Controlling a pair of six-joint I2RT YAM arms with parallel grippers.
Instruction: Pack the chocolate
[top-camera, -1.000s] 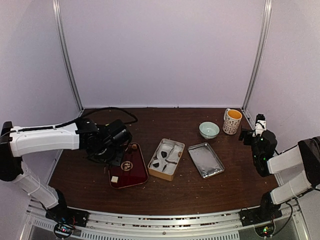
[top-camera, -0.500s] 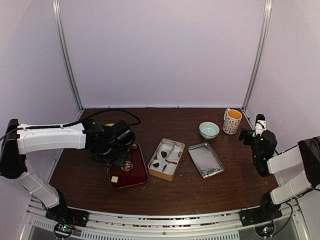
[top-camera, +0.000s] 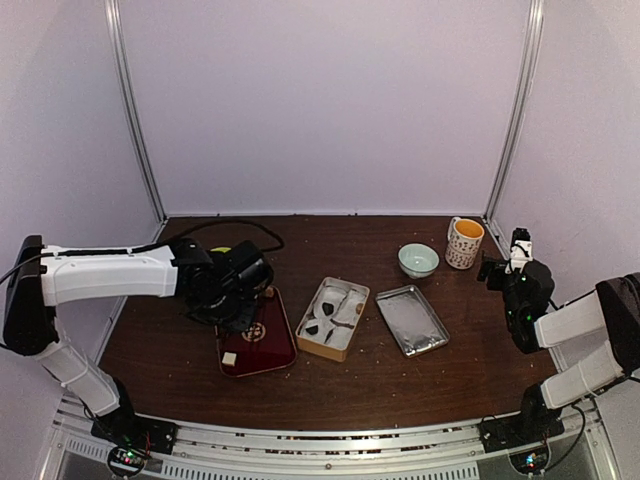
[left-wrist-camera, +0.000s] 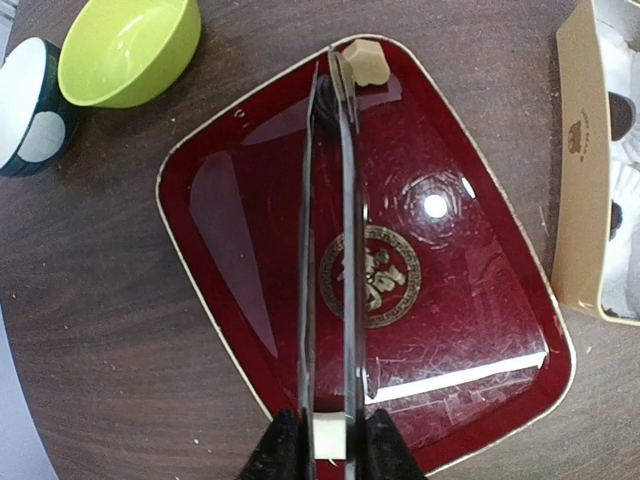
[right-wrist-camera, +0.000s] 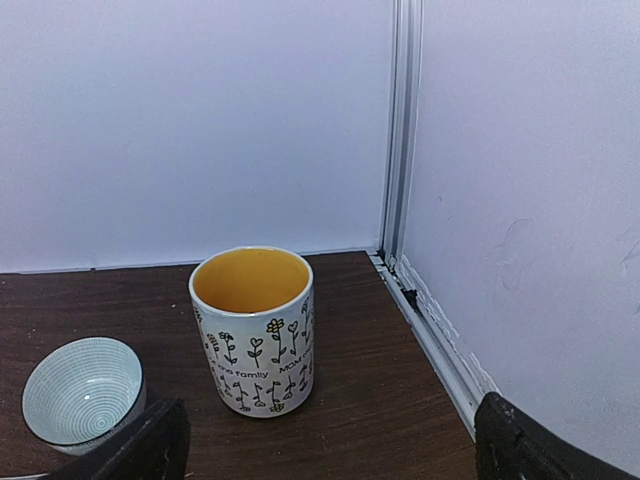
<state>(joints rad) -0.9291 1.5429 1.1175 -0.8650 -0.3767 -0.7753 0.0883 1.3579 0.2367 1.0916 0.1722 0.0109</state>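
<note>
My left gripper hovers over a dark red tray, holding long thin tongs drawn close with a small dark chocolate lump near the tips. A small cream cube lies on the tray just beyond the tips. In the top view the left gripper is over the far part of the tray. A beige box to the tray's right holds white paper cups with dark chocolates; the box also shows in the left wrist view. My right gripper is open and empty, at the far right.
A green bowl and a dark blue and white bowl stand by the tray. A flat metal tin lies right of the box. A teal bowl and a flowered mug stand at the back right, near the wall rail.
My left arm has shifted a little to the right over the red tray, toward the box. The right arm has not moved.
</note>
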